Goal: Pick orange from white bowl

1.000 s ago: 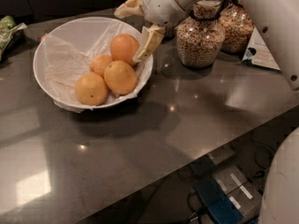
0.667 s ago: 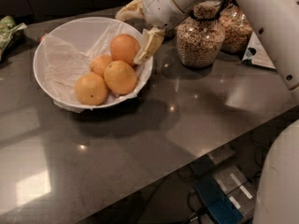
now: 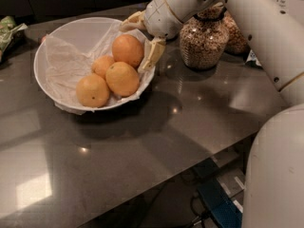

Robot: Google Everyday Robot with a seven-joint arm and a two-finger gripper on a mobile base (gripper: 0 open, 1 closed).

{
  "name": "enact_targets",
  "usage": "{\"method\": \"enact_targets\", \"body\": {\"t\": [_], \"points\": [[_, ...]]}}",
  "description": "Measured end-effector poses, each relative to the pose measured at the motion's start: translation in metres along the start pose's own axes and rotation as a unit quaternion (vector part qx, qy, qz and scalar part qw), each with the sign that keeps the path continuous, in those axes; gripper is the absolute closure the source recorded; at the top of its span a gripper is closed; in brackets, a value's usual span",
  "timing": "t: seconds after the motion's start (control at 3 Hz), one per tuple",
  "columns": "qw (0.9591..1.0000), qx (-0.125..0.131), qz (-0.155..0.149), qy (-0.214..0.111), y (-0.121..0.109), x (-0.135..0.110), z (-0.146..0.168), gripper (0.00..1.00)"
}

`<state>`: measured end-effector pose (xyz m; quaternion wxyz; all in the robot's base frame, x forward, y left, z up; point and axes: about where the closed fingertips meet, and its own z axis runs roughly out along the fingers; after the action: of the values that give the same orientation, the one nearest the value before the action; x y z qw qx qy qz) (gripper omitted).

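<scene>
The white bowl (image 3: 52, 42), lined with crinkled white paper, stands at the table's left and holds four oranges. The orange (image 3: 127, 50), the deepest in colour, lies at the bowl's right side, behind a yellower orange (image 3: 122, 78). Another yellower one (image 3: 92, 90) and a smaller one (image 3: 102, 65) lie to its left. My gripper (image 3: 142, 38) is open at the bowl's right rim, just right of the orange. One pale finger (image 3: 153, 53) hangs over the rim beside the orange, and the other (image 3: 132, 22) is behind it. It holds nothing.
Two glass jars of grains (image 3: 203, 39) stand right of the bowl, behind my arm. A green packet (image 3: 8, 30) lies at the far left edge. The dark table's front edge (image 3: 190, 160) runs diagonally, with floor and a blue object (image 3: 223, 208) below.
My gripper has come down and slightly closer to the orange at the bowl's right rim. The oranges and the bowl have not moved.
</scene>
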<state>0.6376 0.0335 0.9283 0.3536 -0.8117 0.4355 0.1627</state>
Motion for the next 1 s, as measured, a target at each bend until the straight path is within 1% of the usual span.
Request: {"method": "enact_targets", "body": {"t": [0.33,1.0], "points": [[1.0,0.0,0.0,0.0,0.0,0.0,0.0,0.25],[0.9999,-0.004,0.005,-0.015,-0.015,0.007,0.018,0.25]]}}
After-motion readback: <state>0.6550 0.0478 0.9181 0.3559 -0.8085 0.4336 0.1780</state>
